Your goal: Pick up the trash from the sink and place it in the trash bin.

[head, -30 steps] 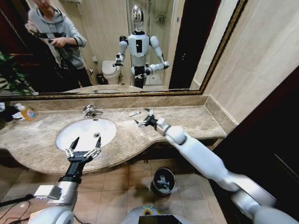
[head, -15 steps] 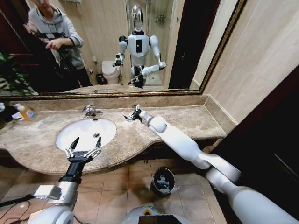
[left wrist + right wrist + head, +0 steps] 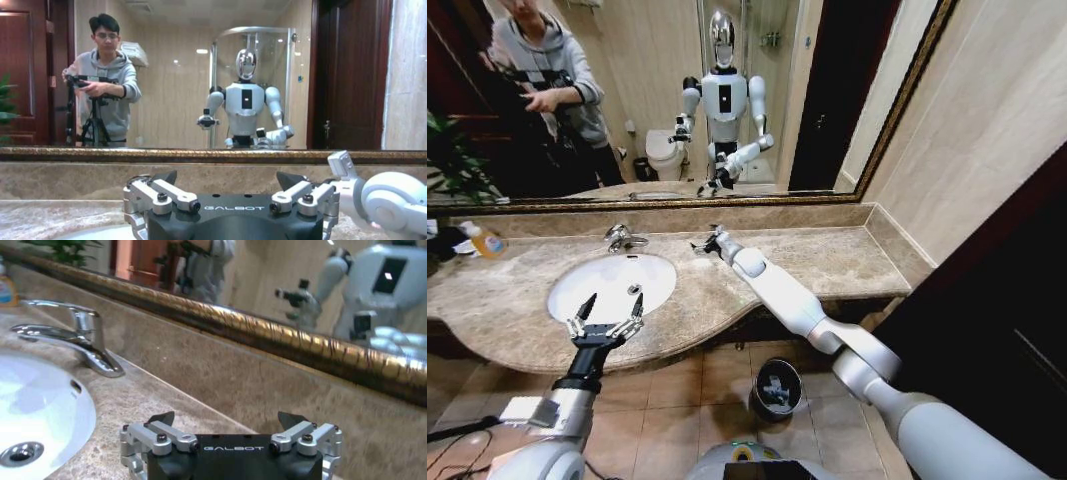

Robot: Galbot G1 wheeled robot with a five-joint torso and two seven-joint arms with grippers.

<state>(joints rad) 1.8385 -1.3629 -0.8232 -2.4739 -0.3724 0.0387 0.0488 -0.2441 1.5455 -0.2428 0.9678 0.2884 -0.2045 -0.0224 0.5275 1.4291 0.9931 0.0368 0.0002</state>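
The white oval sink lies in the marble counter, and its basin has a bare drain. My left gripper hovers open over the sink's front rim; its fingers are spread with nothing between them. My right gripper reaches along the back of the counter, just right of the chrome faucet, low over the marble. It is open and holds nothing. The trash is hidden from me. The small black trash bin stands on the tiled floor below the counter's front edge, with pale bits inside.
A clear bottle with an orange label stands at the counter's far left. The gold-framed mirror runs behind the counter. The faucet is close to my right gripper. A wall closes the counter's right end.
My right arm has swung left along the back of the counter, from mid-counter to just beside the faucet. The left arm has not moved.
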